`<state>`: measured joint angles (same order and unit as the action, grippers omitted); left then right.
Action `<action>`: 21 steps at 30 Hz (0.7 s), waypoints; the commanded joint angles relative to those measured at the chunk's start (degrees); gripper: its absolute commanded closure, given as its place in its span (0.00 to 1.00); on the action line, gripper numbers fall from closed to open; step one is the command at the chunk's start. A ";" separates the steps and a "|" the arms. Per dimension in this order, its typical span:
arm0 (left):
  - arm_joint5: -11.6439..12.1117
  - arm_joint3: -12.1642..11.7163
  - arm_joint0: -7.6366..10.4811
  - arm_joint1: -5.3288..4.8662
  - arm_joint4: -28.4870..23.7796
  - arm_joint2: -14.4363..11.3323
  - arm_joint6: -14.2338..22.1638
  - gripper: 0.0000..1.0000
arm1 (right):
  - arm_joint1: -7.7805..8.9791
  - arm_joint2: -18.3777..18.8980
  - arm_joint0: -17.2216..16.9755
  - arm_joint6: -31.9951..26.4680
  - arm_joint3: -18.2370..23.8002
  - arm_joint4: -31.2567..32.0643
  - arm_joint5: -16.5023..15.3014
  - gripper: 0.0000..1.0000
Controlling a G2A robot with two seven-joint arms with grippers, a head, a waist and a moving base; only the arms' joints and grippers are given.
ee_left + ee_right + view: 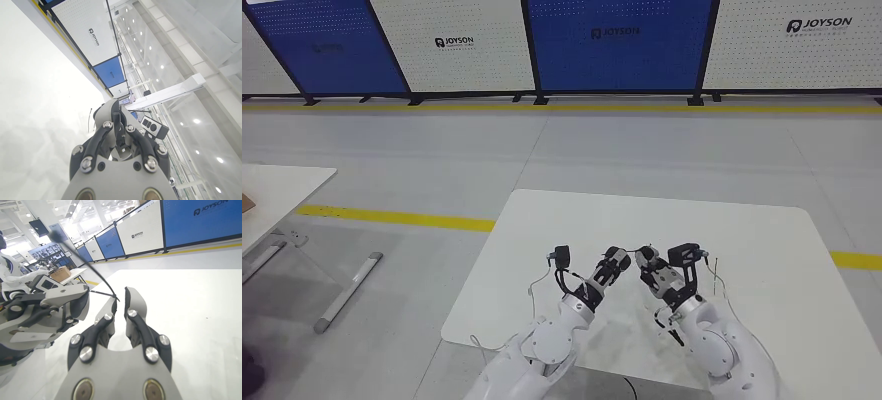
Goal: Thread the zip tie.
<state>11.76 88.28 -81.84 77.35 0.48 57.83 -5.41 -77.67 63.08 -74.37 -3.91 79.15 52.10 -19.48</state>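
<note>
L claw [116, 113] is clenching black zip tie [90, 266] over white table [179, 294]. R claw [120, 297] is hovering right beside it w/ fingers slightly apart, tie's strap touching one fingertip [113, 302].

White L arm [554, 335] angles toward 1 o'clock w/ grey-and-black two-finger L gripper [618, 262] clamped on black plastic zip tie [102, 279], white R arm [710, 338] toward 11 o'clock, R gripper [120, 294] slightly parted.
</note>
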 commanded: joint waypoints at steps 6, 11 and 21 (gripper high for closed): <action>0.23 -0.18 0.03 0.09 0.00 0.03 -0.18 1.00 | 0.10 -0.37 0.40 -0.23 -0.31 -0.17 0.00 1.00; 0.38 -0.24 0.02 0.14 0.05 0.05 -0.16 1.00 | 0.18 -0.60 0.51 -0.26 -0.42 -0.17 0.00 1.00; 2.47 0.23 -0.44 0.20 -0.21 0.18 -0.23 1.00 | 0.26 -1.28 0.81 -0.99 -1.30 0.36 0.00 1.00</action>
<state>14.00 88.46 -82.24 77.55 0.29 57.99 -5.68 -77.42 61.88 -73.58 -4.74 77.94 52.33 -19.48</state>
